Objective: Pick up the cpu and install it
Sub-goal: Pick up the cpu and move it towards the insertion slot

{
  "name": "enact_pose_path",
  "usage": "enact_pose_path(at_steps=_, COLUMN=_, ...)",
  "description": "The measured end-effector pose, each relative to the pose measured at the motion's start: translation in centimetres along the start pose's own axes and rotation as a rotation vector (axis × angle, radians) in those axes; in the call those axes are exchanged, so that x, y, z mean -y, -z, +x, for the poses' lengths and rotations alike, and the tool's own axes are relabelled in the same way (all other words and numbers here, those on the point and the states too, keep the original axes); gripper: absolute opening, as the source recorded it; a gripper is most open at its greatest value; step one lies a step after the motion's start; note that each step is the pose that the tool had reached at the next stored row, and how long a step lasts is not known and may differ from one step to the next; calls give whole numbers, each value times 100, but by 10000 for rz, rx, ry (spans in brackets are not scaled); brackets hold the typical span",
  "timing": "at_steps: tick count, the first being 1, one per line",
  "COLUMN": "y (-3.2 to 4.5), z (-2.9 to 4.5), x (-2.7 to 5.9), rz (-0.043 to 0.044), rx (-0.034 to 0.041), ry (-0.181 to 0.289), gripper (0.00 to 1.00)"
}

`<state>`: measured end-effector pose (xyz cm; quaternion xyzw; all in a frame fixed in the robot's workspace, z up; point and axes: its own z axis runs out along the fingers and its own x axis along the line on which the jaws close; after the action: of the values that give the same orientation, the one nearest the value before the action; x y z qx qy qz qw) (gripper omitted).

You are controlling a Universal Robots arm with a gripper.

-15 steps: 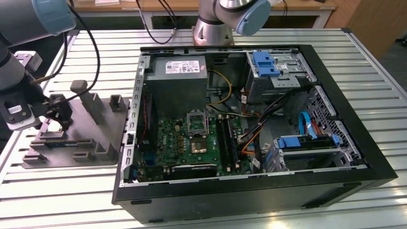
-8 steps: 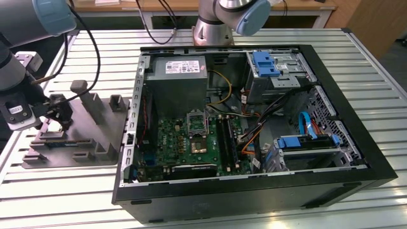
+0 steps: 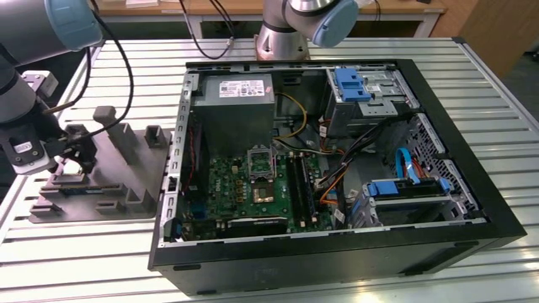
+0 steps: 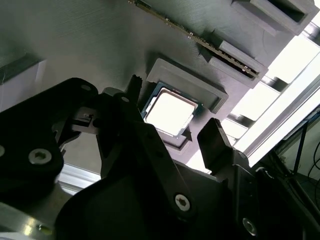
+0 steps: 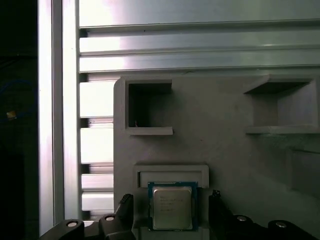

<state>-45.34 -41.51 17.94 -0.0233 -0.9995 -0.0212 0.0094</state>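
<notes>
While the cpu [image 5: 172, 207] sits flat in its pocket on the grey fixture [image 5: 225, 150], the hand [image 5: 171, 200] straddles it, open, w/ gaps both sides, no contact. Prob light, stiff, slick lid, fragile underside, so pinch opposite edges. Exterior view adds the pc case [image 3: 471, 208] w/ socket [image 3: 262, 188], well apart from the fixture on the worktop [image 3: 497, 113]; wrist views give finger-to-chip alignment

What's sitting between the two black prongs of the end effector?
The cpu, a silvery square chip lying in a recess of the grey fixture. Both wrist views show it; the first shows a gap at each side.
</notes>
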Motion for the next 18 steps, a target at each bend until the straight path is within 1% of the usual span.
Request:
enact_pose_path(at_steps=1, y=-1, z=0, x=0, rz=0, rx=0, ry=0, gripper=72)
enact_pose_path(at_steps=2, y=-2, z=0, x=0, rz=0, rx=0, ry=0, gripper=65)
enact_pose_path(at_steps=17, y=-6, z=3, x=-21, rz=-4, rx=0, ry=15, gripper=65)
enact_pose_path(at_steps=18, y=-6, z=3, x=-22, rz=-4, rx=0, ry=17, gripper=64)
